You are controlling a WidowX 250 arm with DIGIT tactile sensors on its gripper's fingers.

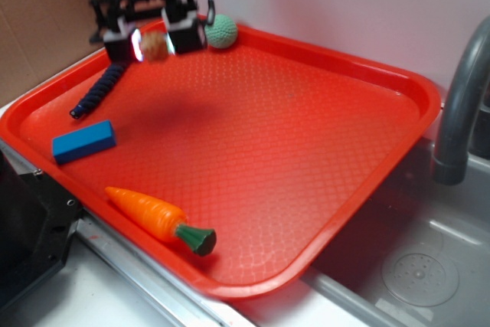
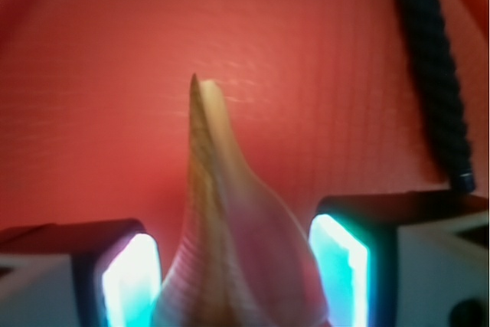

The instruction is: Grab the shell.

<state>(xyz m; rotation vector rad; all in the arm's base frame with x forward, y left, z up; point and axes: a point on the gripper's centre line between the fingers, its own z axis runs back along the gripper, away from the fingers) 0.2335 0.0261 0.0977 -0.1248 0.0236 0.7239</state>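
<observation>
Gripper (image 1: 155, 45) was closed on shell (image 1: 155, 44), lifted above tray (image 1: 321, 158), near green ball (image 1: 221, 31). Grab looked done; nothing left.

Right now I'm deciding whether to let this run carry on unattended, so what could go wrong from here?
The shell sits between the end effector pads, raised above the red tray. In the wrist view its tapered, smooth body narrows to a point, so it might slip out. The green ball lies close beside one finger and the dark rope just below; a sideways or downward move could knock either.
</observation>
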